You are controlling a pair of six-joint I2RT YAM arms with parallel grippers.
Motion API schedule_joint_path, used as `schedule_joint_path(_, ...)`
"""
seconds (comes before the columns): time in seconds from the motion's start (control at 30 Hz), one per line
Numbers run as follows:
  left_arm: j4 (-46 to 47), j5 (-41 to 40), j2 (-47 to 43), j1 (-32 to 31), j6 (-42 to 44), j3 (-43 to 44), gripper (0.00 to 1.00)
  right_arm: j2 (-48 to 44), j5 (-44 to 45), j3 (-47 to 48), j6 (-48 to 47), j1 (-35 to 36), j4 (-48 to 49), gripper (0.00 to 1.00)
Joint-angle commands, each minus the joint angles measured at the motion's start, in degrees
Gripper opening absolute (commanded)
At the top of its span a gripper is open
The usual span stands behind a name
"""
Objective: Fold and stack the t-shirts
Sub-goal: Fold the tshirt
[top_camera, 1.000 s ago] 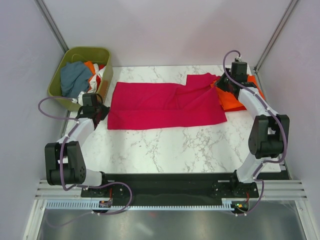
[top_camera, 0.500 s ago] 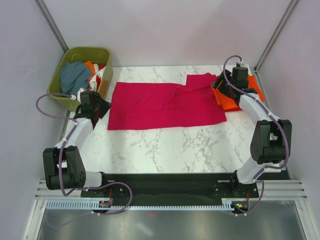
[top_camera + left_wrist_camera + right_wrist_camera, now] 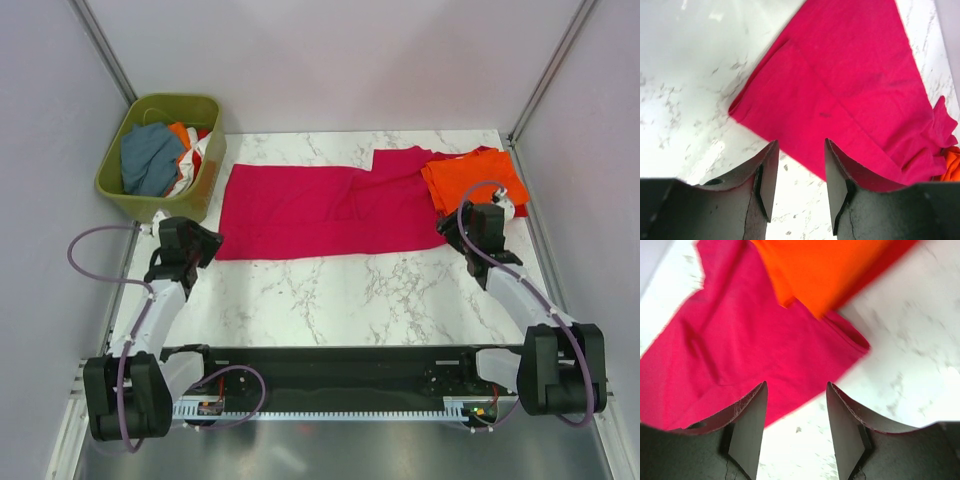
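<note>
The magenta t-shirt point(image 3: 320, 210) lies flat across the far half of the table point(image 3: 330, 300), its long axis running from the left edge toward the right edge. At the far right corner an orange t-shirt point(image 3: 470, 178) sits folded on a red t-shirt point(image 3: 875, 269), and the magenta cloth's right end touches that pile.

Both arms hang just off the shirt's near hem, one at each end. The left end effector point(image 3: 198, 243) is released and empty, and its wrist view puts the near left corner of the cloth just beyond its fingers point(image 3: 769, 175). The right end effector point(image 3: 460, 232) is likewise released, holding nothing, with the near right corner ahead of it and slightly to its right.

So the cloth lies toward the far edge from both, and each arm is nearer its own corner (neither reaches the other's easily). By my reading, a two-armed fold along the long axis comes next, each end effector pinching its own corner. The olive basket point(image 3: 120, 195) beyond the far left corner holds more cloth.
</note>
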Motion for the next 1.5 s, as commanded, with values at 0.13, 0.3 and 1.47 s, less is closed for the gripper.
schedule_joint_path(0.13,4.8,-0.3,-5.7,0.2,-7.9,-8.3,0.47,-1.5,6.5,-9.3,8.1,0.0,9.1,0.56)
schedule_joint_path(0.3,6.6,-1.8,-6.9,0.2,-10.0,-11.3,0.46,1.7,7.9,-11.0,10.8,0.0,13.7,0.52)
schedule_joint_path(1.47,20.8,-2.7,9.2,0.2,-16.3,-14.2,0.38,17.9,13.8,-7.5,13.4,0.0,20.7,0.01)
